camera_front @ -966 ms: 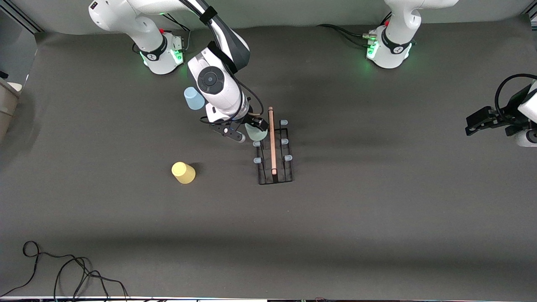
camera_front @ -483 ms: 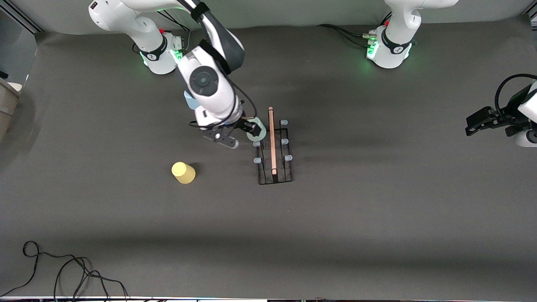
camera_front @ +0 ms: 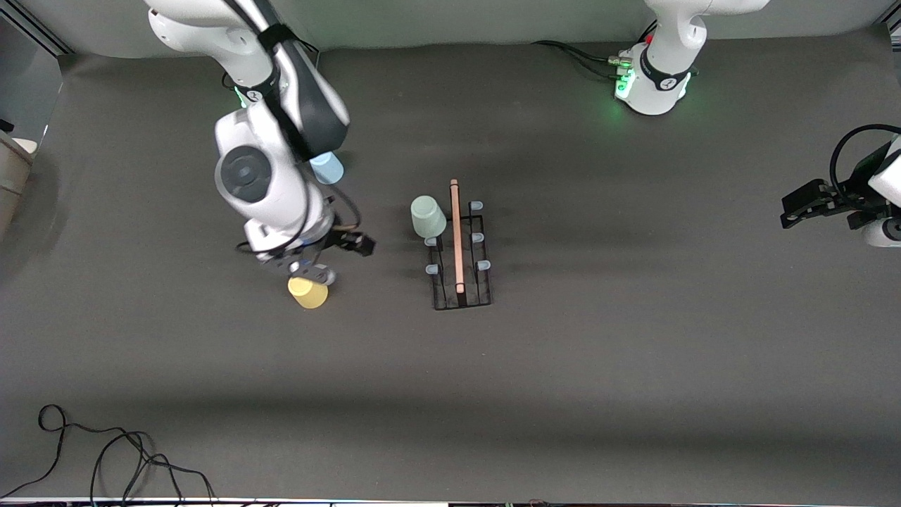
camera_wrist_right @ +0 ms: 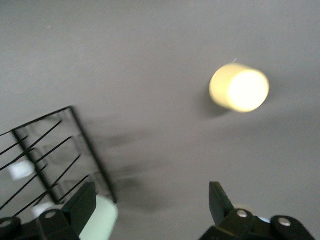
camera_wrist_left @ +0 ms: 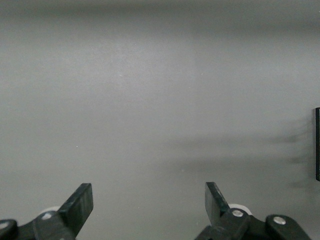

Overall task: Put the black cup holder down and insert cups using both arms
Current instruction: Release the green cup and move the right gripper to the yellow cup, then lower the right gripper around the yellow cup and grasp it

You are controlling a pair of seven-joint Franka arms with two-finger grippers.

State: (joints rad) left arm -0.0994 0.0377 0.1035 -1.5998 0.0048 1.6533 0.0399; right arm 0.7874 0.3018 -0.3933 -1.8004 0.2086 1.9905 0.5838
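Note:
The black cup holder (camera_front: 459, 248) stands mid-table, its wooden rod handle running along its length. The pale green cup (camera_front: 428, 216) sits upside down on a peg of the holder, on the side toward the right arm's end. My right gripper (camera_front: 336, 258) is open and empty, between the holder and the yellow cup (camera_front: 308, 292). The light blue cup (camera_front: 328, 167) is partly hidden by the right arm. The right wrist view shows the yellow cup (camera_wrist_right: 240, 88), the holder (camera_wrist_right: 50, 155) and the green cup (camera_wrist_right: 100, 220). My left gripper (camera_front: 799, 204) waits open at the left arm's end.
Black cables (camera_front: 105, 458) lie near the front edge at the right arm's end. A beige object (camera_front: 14, 169) sits off the table's edge there. The left wrist view shows only bare grey mat between the open fingers (camera_wrist_left: 80, 202).
My right gripper has let go of the green cup on the holder's peg and swung away toward the yellow cup. The left arm has not moved.

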